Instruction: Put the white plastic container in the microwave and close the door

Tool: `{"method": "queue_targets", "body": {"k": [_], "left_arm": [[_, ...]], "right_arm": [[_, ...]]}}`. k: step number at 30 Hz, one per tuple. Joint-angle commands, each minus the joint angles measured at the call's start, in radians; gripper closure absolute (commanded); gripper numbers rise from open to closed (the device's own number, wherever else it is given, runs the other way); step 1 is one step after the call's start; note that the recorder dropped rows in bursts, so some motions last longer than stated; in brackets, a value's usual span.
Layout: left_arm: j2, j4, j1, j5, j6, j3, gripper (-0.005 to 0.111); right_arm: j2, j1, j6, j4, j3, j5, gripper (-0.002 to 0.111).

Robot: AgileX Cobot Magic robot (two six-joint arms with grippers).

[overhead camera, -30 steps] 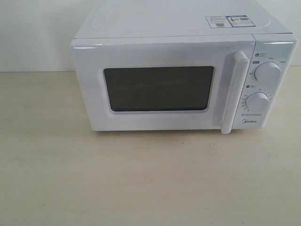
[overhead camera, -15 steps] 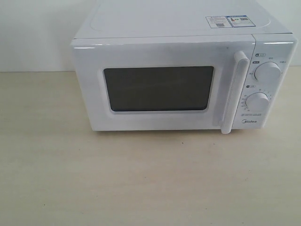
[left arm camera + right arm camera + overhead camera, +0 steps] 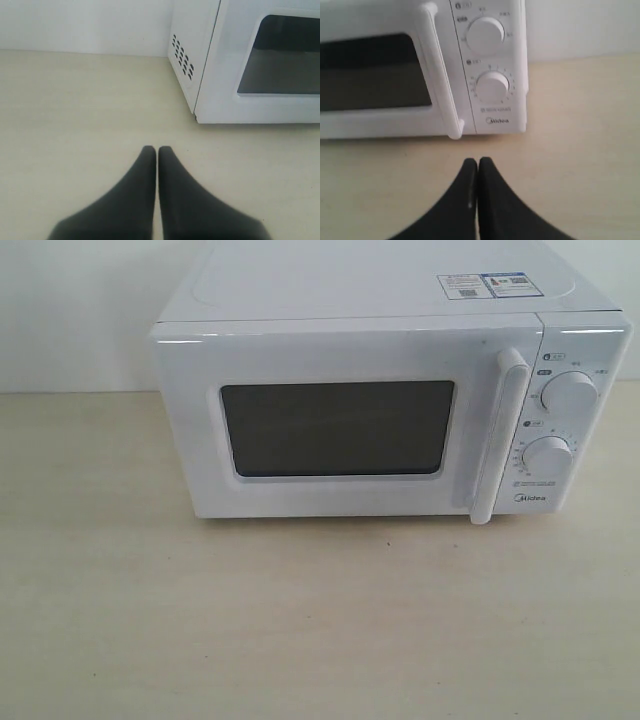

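Note:
The white Midea microwave (image 3: 390, 390) stands at the back of the table, its door (image 3: 330, 425) closed, with a dark window and a vertical bar handle (image 3: 497, 435). The white plastic container shows in no view. In the left wrist view my left gripper (image 3: 157, 150) is shut and holds nothing, hovering over bare table short of the microwave's (image 3: 260, 60) left front corner. Likewise shut and holding nothing, my right gripper (image 3: 478, 162) sits just before the microwave's (image 3: 420, 70) handle foot and its two dials (image 3: 492, 86). Neither gripper appears in the exterior view.
Light wooden tabletop (image 3: 300, 620) stretches in front of the microwave and to both sides. A white wall (image 3: 70, 310) stands behind. Vent holes (image 3: 182, 61) mark the microwave's left side.

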State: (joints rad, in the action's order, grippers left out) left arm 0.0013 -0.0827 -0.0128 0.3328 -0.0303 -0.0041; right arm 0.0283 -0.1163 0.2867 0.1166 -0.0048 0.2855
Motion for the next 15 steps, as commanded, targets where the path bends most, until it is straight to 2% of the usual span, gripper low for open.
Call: {"method": "queue_targets", "body": {"k": [1,15], "left_arm": [[-0.001,0.001,0.003,-0.007,0.004,0.004,0.103],[-0.001,0.001,0.003,-0.007,0.004,0.004,0.103]], "right_arm": [[-0.011,0.008,-0.040,0.028,0.005,0.060,0.108],[-0.028,0.078,-0.057,0.024,0.005,0.060,0.108]]}}
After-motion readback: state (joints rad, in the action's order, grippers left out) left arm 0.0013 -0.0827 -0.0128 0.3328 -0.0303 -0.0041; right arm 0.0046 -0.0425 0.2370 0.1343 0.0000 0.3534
